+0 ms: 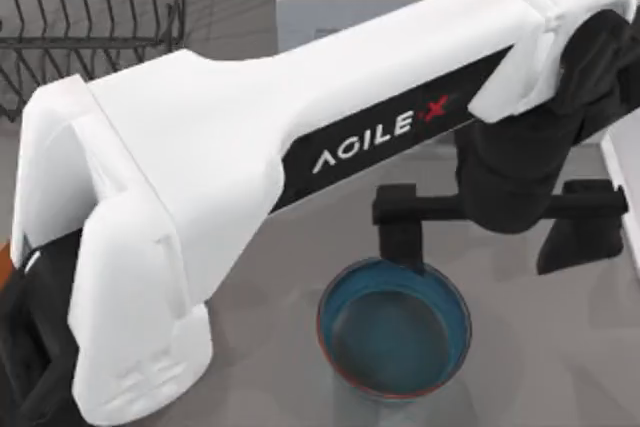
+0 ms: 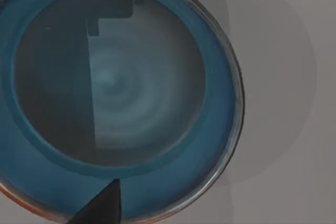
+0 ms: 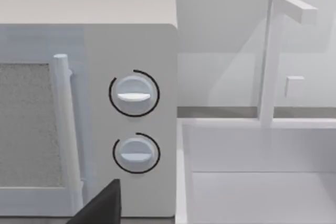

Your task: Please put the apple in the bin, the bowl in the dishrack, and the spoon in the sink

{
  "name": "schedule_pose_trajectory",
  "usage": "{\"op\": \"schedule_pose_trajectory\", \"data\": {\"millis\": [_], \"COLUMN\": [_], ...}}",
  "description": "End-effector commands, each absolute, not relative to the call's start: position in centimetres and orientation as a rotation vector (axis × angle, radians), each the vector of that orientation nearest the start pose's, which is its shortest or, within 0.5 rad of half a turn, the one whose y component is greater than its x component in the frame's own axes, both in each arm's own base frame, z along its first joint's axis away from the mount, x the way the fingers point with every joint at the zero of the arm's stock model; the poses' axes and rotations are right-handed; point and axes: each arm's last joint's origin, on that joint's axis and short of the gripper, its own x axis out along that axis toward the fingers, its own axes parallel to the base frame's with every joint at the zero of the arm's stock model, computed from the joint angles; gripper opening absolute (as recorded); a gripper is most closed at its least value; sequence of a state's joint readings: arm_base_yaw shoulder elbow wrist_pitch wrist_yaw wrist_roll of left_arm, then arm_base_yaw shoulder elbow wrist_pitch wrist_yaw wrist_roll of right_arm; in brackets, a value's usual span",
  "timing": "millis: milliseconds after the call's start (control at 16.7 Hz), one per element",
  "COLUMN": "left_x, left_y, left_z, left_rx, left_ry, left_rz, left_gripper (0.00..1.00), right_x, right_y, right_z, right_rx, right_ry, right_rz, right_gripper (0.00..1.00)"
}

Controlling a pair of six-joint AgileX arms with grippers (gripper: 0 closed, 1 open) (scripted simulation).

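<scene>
The teal-blue bowl (image 1: 395,332) with a reddish rim stands upright and empty near the table's front. My left gripper (image 1: 485,245) hangs open just above and behind it. One finger (image 1: 402,232) reaches down to the bowl's far rim, and the other stands off to the bowl's right. In the left wrist view the bowl (image 2: 157,145) lies straight below, with one dark fingertip (image 2: 102,205) over its inner wall. The black wire dishrack (image 1: 90,7) stands at the back left. The white sink (image 3: 262,182) with its faucet shows in the right wrist view. The apple and the spoon are hidden.
My left arm's white body (image 1: 250,137) crosses the table from front left to back right and hides much of it. A light grey microwave (image 3: 89,103) with two knobs stands beside the sink. An orange-brown sliver (image 1: 5,247), perhaps the bin, peeks out at the left edge.
</scene>
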State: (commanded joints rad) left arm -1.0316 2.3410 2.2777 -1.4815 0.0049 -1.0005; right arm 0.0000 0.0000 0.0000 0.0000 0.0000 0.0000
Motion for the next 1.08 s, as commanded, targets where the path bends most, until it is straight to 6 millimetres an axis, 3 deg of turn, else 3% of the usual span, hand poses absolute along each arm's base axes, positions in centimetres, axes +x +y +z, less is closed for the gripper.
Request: {"op": "schedule_pose_trajectory", "data": {"millis": [540,720,960,1080], "left_x": [24.0,24.1,24.0,23.8], "left_y": [-39.9,-40.1,-40.1,-40.0], "left_z": [22.4,19.8,14.6,13.1], "left_rx": [0.014,0.016,0.013,0.015], "left_ry": [1.571,1.571,1.569,1.57], "left_rz": [-0.015,-0.016,-0.018,-0.017], "left_gripper": [1.0,1.0,1.0,1.0], "right_x": [10.6,10.6,10.6,10.6], "right_y": [-0.1,-0.1,-0.1,-0.1], "right_z": [16.0,16.0,16.0,16.0], "right_rx": [0.0,0.0,0.0,0.0], "right_ry": [0.0,0.0,0.0,0.0], "right_rz": [0.0,0.0,0.0,0.0], "right_gripper": [1.0,1.0,1.0,1.0]}}
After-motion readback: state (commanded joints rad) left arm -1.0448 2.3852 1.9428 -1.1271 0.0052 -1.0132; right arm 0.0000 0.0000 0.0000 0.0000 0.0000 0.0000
